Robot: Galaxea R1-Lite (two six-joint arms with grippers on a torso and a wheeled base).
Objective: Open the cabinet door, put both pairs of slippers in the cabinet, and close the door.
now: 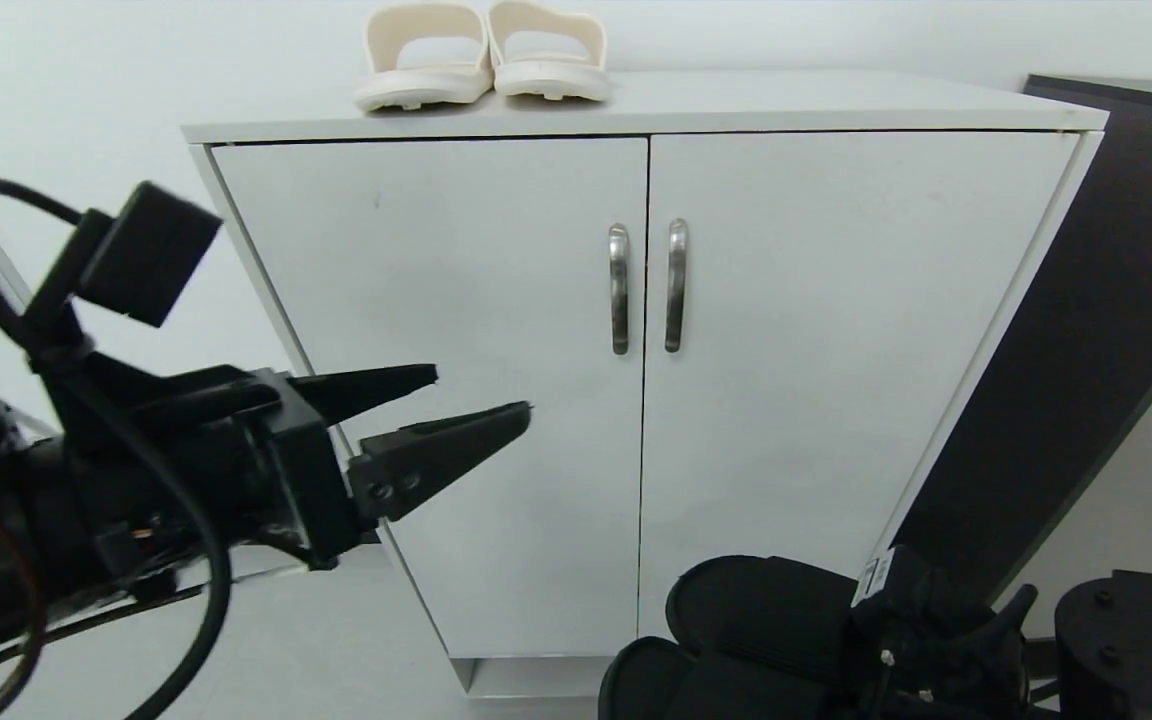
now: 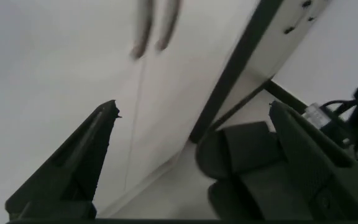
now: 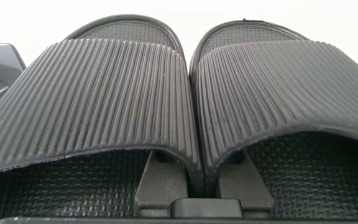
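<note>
Both doors of the cabinet (image 1: 836, 350) are shut. The left gripper (image 1: 481, 390) hangs spread before the cabinet's left door, below and left of the handles (image 1: 619, 288). They sit close together, so a misaligned reach could slip off or catch both. The right gripper (image 3: 202, 186) pinches the black slippers (image 1: 736, 620) low before the cabinet's right door, which could strike them if swung open. The cream slippers (image 1: 484, 55) rest on the cabinet's top.

Slipper pair (image 1: 484, 55) atop cabinet (image 1: 436, 280)
</note>
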